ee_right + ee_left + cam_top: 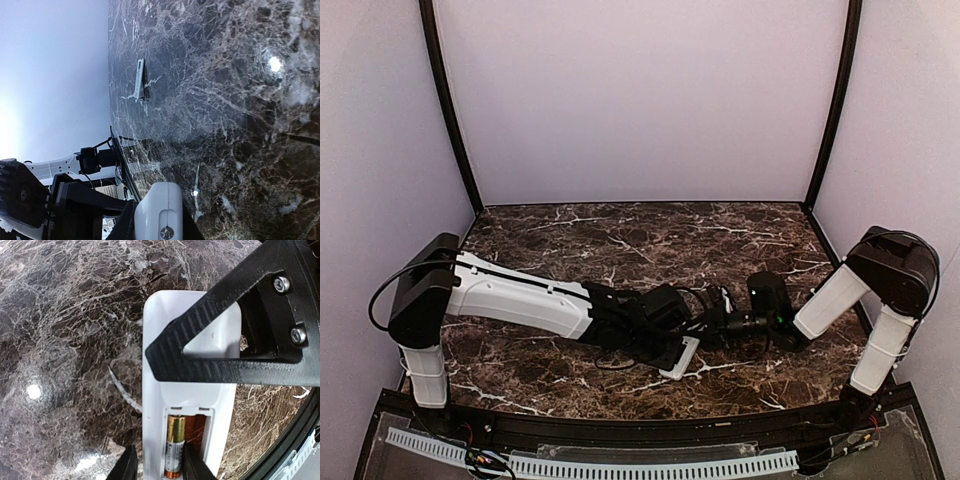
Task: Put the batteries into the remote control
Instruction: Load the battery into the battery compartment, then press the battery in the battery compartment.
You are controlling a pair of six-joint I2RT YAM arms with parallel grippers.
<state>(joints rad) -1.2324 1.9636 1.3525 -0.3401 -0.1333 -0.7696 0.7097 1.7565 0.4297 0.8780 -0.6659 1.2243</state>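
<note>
The white remote control (192, 390) lies back up, its battery compartment open. One gold and white battery (175, 447) sits in the left slot. The right slot (200, 432) shows bare and reddish. My left gripper (159, 467) is open. One finger (127, 465) is beside the remote's left edge and the other (193, 465) is in the bare slot, next to the battery. My right gripper (156, 225) is shut on the remote's end (160, 205), and its black finger (225, 325) crosses above the remote. In the top view both grippers (672, 335) (718, 325) meet over the remote (682, 357).
A flat white piece (139, 79) with a small dark thing beside it lies far off on the dark marble table (620, 235). The black front rail (620, 430) runs along the near edge. Pale walls close the back and sides.
</note>
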